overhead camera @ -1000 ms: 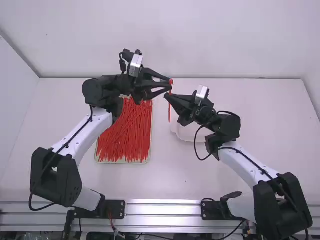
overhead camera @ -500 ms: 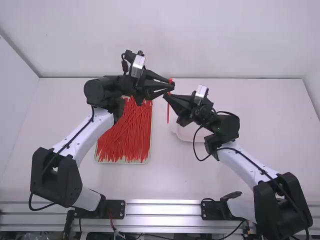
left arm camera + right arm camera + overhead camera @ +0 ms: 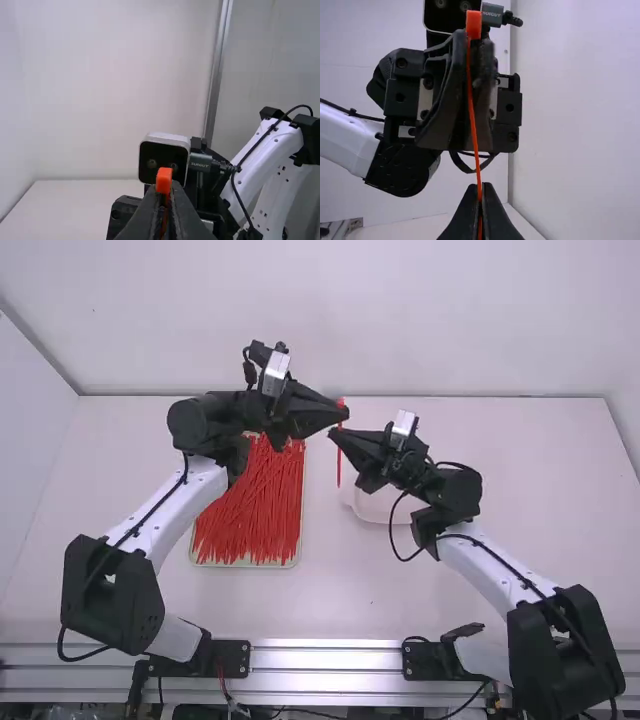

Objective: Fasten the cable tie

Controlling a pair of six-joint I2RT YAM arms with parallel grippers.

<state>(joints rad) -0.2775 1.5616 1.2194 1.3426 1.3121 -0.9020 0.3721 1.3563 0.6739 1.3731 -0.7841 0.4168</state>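
A single red cable tie (image 3: pixel 339 455) hangs upright in the air above the middle of the table, its square head (image 3: pixel 341 402) on top. My left gripper (image 3: pixel 338 415) is shut on the tie just below the head, whose red block (image 3: pixel 164 180) sticks up between the fingertips in the left wrist view. My right gripper (image 3: pixel 336 437) is shut on the strap a little lower, facing the left one. In the right wrist view the strap (image 3: pixel 474 125) runs up from my right gripper (image 3: pixel 480 192) into the left gripper (image 3: pixel 470 55).
A tray (image 3: pixel 296 562) with a pile of a great many red cable ties (image 3: pixel 255 500) lies under the left arm. A white dish (image 3: pixel 375 508) sits on the table below the right gripper. White walls close the table at the back and left.
The left gripper's fingers stood spread around the tie's head before; now they have shut on it. The right gripper has kept its hold on the strap and barely moved.
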